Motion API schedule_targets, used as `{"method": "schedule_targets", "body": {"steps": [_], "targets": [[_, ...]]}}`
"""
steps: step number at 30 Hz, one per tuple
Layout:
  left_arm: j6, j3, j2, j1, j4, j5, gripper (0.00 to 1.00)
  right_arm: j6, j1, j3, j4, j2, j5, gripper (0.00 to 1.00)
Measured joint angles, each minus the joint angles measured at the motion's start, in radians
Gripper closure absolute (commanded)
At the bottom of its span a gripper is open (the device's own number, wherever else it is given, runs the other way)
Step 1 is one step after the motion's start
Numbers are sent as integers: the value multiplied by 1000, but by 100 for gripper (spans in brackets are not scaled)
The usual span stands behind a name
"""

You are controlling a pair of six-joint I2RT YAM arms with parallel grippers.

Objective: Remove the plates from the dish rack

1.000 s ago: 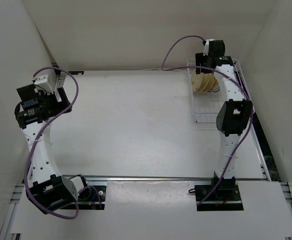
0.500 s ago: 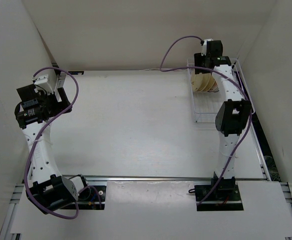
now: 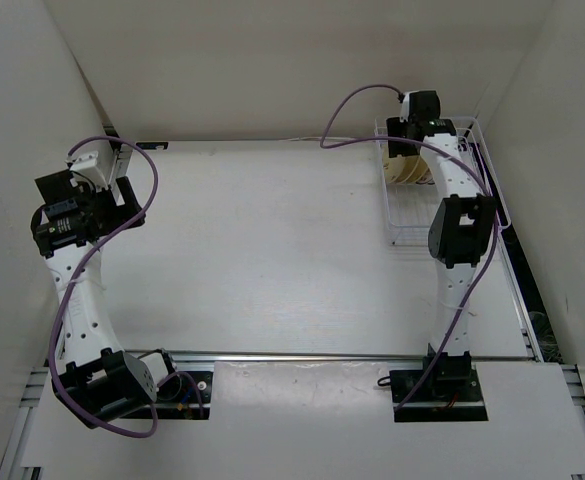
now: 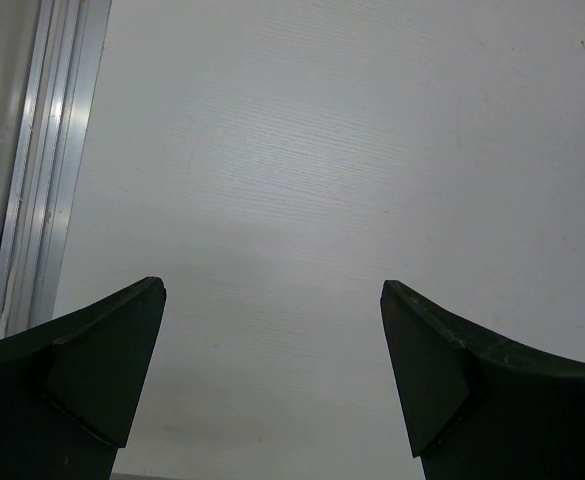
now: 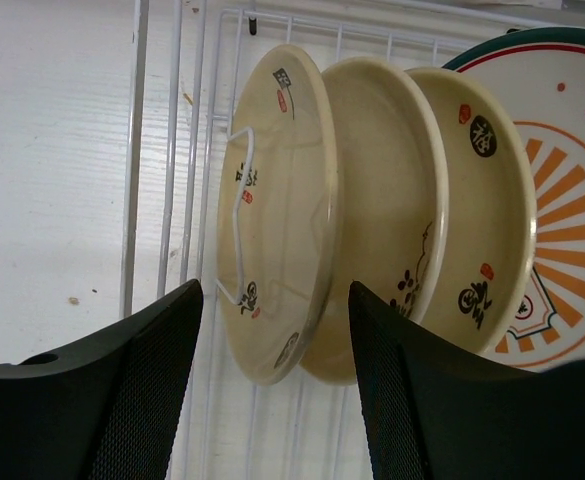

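At the far right corner the right gripper [image 5: 272,300] hangs released before the front plate [image 5: 272,190] of the dish rack [image 5: 136,150], probably to pinch it.

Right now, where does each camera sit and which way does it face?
Top external: above and behind, looking down on the table; left arm, right arm show.
Left wrist: on left arm, faces bare table; open left gripper shows.
Right wrist: on right arm, faces plates upright in the rack; open right gripper shows.
Shared: top and right wrist both see rack, plates.
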Motion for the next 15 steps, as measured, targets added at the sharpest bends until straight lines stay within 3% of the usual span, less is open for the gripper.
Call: {"method": "schedule_targets", "body": {"steps": [3,10,11,13,14,15], "targets": [[0,-5,0,0,1,0,0,0,0,0,0,7,-6,38],[0,-17,0,0,2,0,0,4,-1,20,2,43,-19,62],[0,-17,0,0,2,0,0,3,-2,20,3,47,-19,71],[0,-17,0,0,2,0,0,6,-2,21,2,51,-18,81],[0,-18,0,0,2,0,0,3,-2,21,7,51,-10,92],[0,-19,0,0,3,0,0,6,-3,23,8,51,15,96]]}}
